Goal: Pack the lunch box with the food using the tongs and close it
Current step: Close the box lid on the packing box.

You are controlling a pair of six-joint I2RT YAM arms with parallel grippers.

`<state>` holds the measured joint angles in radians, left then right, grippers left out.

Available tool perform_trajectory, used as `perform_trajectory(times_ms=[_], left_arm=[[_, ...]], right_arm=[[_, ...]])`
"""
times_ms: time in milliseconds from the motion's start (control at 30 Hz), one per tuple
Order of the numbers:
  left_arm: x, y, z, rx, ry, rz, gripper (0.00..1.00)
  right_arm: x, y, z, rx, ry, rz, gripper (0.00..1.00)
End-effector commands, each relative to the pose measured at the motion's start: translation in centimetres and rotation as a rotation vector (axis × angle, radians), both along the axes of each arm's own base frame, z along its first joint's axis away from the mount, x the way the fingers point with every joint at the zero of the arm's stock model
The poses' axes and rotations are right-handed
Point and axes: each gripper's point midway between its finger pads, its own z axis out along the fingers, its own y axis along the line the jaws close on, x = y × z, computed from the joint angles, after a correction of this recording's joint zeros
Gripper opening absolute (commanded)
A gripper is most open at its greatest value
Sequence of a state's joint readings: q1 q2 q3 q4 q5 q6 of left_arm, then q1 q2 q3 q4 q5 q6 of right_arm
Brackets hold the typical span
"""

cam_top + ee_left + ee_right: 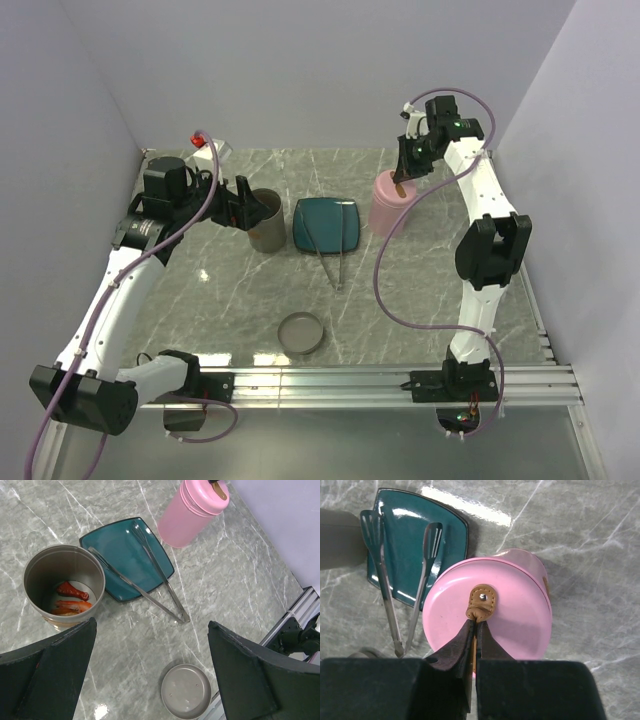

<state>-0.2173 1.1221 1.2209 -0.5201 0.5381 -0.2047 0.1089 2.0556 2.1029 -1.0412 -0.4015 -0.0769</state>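
The food (72,597), red and orange pieces, lies inside an open grey metal canister (31,582). In the top view my left gripper (245,207) hangs open beside that canister (266,232), nothing between its fingers (60,670). The silver tongs (182,616) rest across the teal plate (120,555), their joined end on the table toward the arms. The pink lunch box (517,615) stands right of the plate, lid on. My right gripper (476,622) is shut on the brown leather strap (481,601) on that lid. In the top view the right gripper (405,180) sits over the lunch box (392,205).
A round grey metal lid (301,333) lies flat near the front rail, also seen in the left wrist view (186,691). A small red and white part (204,141) sits on my left arm's wrist. White walls enclose the marble table.
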Motion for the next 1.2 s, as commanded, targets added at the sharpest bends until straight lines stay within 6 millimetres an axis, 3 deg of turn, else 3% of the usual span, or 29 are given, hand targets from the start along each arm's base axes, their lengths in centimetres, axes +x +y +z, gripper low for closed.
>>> perform_trajectory(times_ms=[0, 233, 767, 1000, 1167], left_arm=[[0.0, -0.3, 0.8, -0.023, -0.029, -0.016, 0.99], [0.1, -0.3, 0.6, -0.026, -0.025, -0.016, 0.99], [-0.1, -0.2, 0.3, -0.032, -0.017, -0.019, 0.99], [-0.1, -0.2, 0.1, -0.035, -0.011, -0.017, 0.99], [-0.2, -0.1, 0.0, -0.037, -0.009, -0.016, 0.99]], right_arm=[[0.3, -0.1, 0.8, -0.05, -0.034, 0.012, 0.0], [-0.4, 0.1, -1.8, -0.114, 0.026, 0.062, 0.0], [-0.3, 1.2, 4.9, -0.079, -0.151, 0.072, 0.0], [-0.8, 1.8, 5.9, -0.049, -0.168, 0.093, 0.0], [-0.6, 1.9, 4.8, -0.042, -0.136, 0.095, 0.0]])
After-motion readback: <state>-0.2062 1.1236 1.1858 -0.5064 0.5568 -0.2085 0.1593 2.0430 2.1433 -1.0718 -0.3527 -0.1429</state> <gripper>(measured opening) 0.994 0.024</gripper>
